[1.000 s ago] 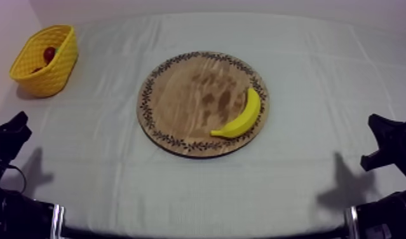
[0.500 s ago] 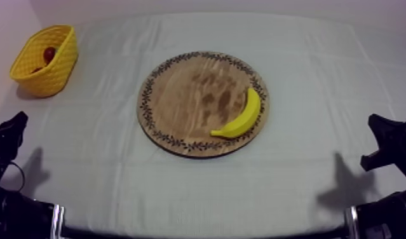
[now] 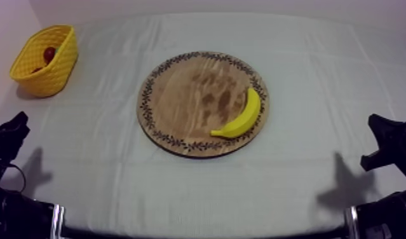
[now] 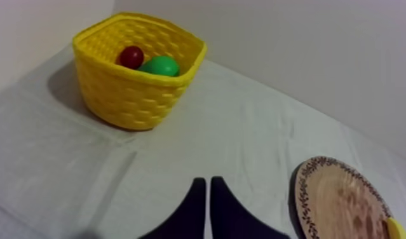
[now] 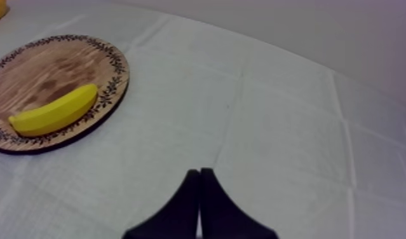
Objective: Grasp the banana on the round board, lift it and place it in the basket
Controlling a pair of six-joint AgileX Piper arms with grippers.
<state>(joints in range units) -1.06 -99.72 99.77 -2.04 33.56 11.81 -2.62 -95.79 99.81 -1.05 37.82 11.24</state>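
A yellow banana (image 3: 239,116) lies on the right part of the round wooden board (image 3: 180,95), near its patterned rim. The yellow basket (image 3: 43,60) stands at the far left corner of the table. My left gripper (image 3: 16,124) is held above the table at the left side and my right gripper (image 3: 378,127) at the right, both far from the board. Seen from the left wrist, my left gripper (image 4: 207,182) is shut on nothing and points at the cloth between basket (image 4: 138,82) and board (image 4: 342,200). Seen from the right wrist, my right gripper (image 5: 199,171) is shut and empty, with the banana (image 5: 53,111) off to the left on the board (image 5: 46,67).
Inside the basket lie a small red fruit (image 4: 131,56) and a green fruit (image 4: 159,65). Bare cloth surrounds the board on all sides. A wall runs close behind the basket and along the table's far edge.
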